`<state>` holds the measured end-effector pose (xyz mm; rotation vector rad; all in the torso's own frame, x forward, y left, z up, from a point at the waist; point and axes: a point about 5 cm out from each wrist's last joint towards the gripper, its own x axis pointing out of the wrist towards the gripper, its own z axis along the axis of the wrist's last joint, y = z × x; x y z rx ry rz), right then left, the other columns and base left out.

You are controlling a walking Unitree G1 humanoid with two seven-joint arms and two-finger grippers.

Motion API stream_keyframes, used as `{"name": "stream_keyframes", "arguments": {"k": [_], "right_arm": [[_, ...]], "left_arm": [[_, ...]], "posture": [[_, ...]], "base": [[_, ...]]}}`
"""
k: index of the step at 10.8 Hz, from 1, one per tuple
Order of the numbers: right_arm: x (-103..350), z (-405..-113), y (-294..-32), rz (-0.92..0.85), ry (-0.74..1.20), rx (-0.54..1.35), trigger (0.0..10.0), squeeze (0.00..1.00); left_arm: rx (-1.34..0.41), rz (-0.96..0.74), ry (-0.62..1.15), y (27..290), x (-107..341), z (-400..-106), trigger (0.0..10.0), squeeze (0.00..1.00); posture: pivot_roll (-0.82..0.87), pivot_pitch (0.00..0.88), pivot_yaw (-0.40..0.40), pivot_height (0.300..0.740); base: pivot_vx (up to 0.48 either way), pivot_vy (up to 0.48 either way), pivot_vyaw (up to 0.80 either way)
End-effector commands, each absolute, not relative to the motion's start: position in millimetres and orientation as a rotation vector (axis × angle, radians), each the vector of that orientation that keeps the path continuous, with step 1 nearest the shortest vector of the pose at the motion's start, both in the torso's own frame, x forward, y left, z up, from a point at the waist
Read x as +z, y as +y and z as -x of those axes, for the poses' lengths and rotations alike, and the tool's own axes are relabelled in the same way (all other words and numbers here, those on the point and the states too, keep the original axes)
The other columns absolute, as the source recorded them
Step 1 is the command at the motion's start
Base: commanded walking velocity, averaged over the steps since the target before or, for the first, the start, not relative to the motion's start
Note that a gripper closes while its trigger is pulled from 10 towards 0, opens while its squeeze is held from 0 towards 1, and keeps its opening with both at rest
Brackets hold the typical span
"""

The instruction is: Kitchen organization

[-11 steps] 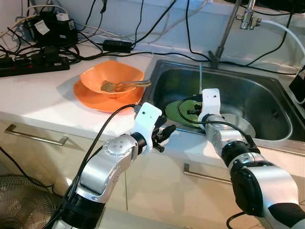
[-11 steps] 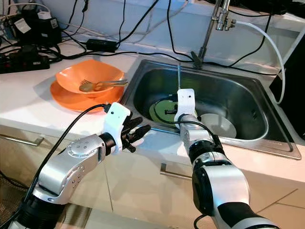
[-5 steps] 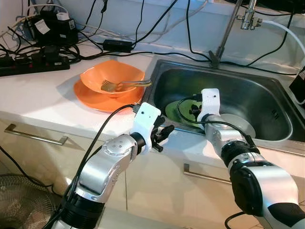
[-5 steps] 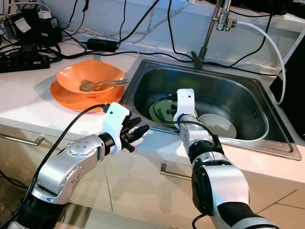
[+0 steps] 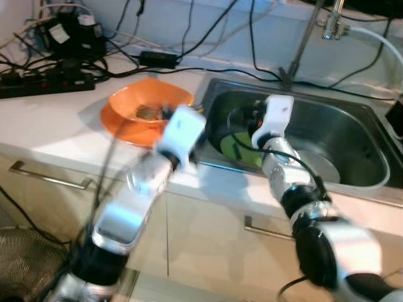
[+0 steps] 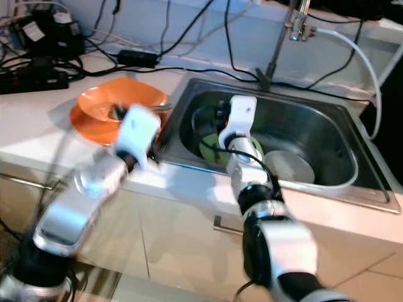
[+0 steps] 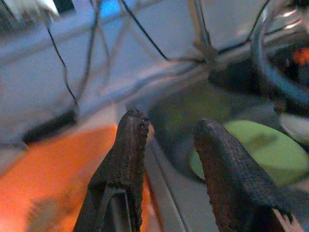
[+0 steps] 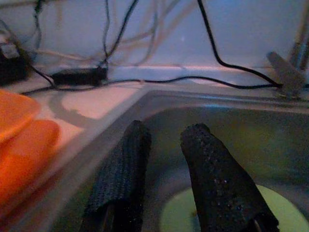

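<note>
— Sink work, by the look of it. The right gripper (image 8: pixel 161 159) hangs above the stainless steel sink (image 5: pixel 352 135), its two black fingers parted with nothing between them, well above the round green plate (image 5: pixel 242 148) lying on the sink floor. A pale round dish (image 6: pixel 288 167) sits right beside that plate.

— And the other arm?

— The left gripper (image 7: pixel 169 145) is over the sink's near-left edge, fingers apart and empty, close to the orange bowl (image 5: pixel 148 104) stacked on an orange plate (image 5: pixel 123 129) on the white counter (image 5: pixel 50 126). A fork (image 6: pixel 116 113) seems to lie in the bowl, though it's smeared with blur.

— How should it lift the green one?

— I'd say come down on the rim, one finger under the edge, and tilt it up against the sink wall, minding the right arm's own cable (image 6: pixel 214 148).

— Any labels to read?

— None I can make out; the black power strip (image 5: pixel 44 82) and adapters at the back are too blurred.
</note>
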<state>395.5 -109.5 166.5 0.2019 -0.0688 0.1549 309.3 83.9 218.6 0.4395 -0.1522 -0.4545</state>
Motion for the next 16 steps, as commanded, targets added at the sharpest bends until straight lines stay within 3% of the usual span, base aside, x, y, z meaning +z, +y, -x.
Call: {"name": "stream_keyframes", "arguments": {"k": [1,3,7,13,14,15,16], "right_arm": [[163.4,-392.7,-116.4,-0.236,-0.089,0.135,10.0,0.00],[159.3,-386.3,-117.1,-0.297,-0.125,0.097,10.0,0.00],[163.7,-384.4,-119.0,-0.309,-0.151,0.089,10.0,0.00],[166.0,-383.4,-118.3,-0.315,-0.153,0.089,10.0,0.00],[165.9,-383.4,-118.3,-0.315,-0.152,0.089,10.0,0.00],[165.8,-383.3,-118.5,-0.314,-0.149,0.087,10.0,0.00],[166.0,-383.2,-119.3,-0.313,-0.150,0.084,10.0,0.00]], "left_arm": [[-0.477,-0.499,-0.194,75.2,223.3,-306.9,10.0,0.00],[-0.474,-0.809,-0.222,74.8,213.8,-321.1,10.0,0.00],[-0.394,-1.097,-0.184,81.2,195.6,-356.5,10.0,0.00],[-0.303,-1.137,-0.208,93.8,199.9,-379.5,10.0,0.00],[-0.303,-1.136,-0.209,93.8,200.0,-380.6,9.6,0.00],[-0.304,-1.131,-0.209,93.5,199.5,-382.7,2.7,0.00],[-0.306,-1.123,-0.215,91.9,200.1,-383.8,0.0,0.00]], "posture": [[0.30,0.020,-0.085,0.740],[0.27,0.004,-0.061,0.740],[0.25,0.000,-0.052,0.740],[0.24,0.000,-0.059,0.740],[0.24,0.000,-0.059,0.740],[0.24,0.000,-0.059,0.740],[0.23,0.000,-0.058,0.740]], "base": [[0.000,0.000,0.00],[0.000,0.000,0.00],[0.000,0.000,0.00],[0.000,0.000,0.00],[0.000,0.000,0.00],[0.000,0.000,0.00],[0.000,0.000,0.00]]}}
